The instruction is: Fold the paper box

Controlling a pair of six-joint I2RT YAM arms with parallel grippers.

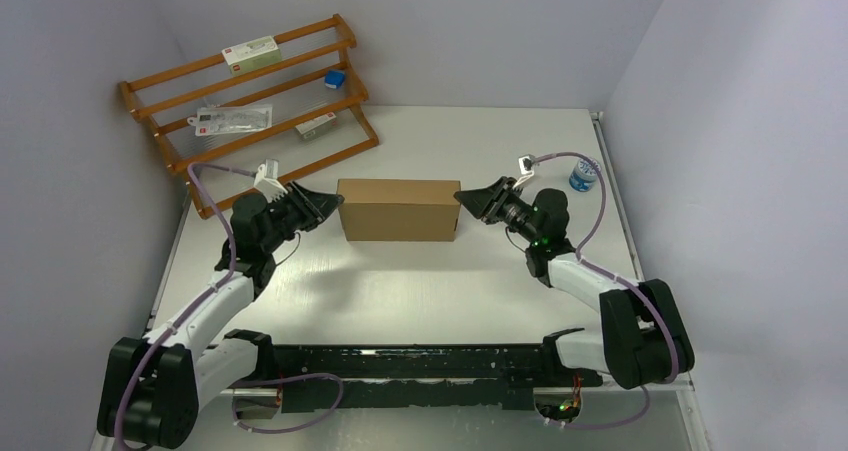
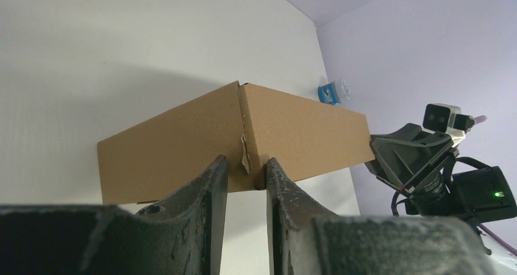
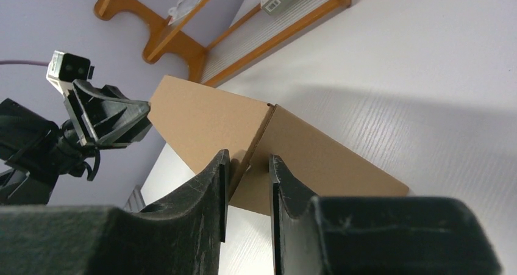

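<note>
Top external view: the paper box, likely light, stiff, easily dented cardboard best held by its end edges, sits on the table between the left gripper and right gripper, each narrowly parted at an end, any grip impossible to tell.

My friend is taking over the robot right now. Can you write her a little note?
Left gripper: fingers slightly apart at the left end of the paper box. Can't tell if it pinches.
Right gripper: same, at the right end.
Box: mid-table, closed.
Done: it looks folded into shape.
Left: probably check both ends are tucked, then back the arms away.
</note>
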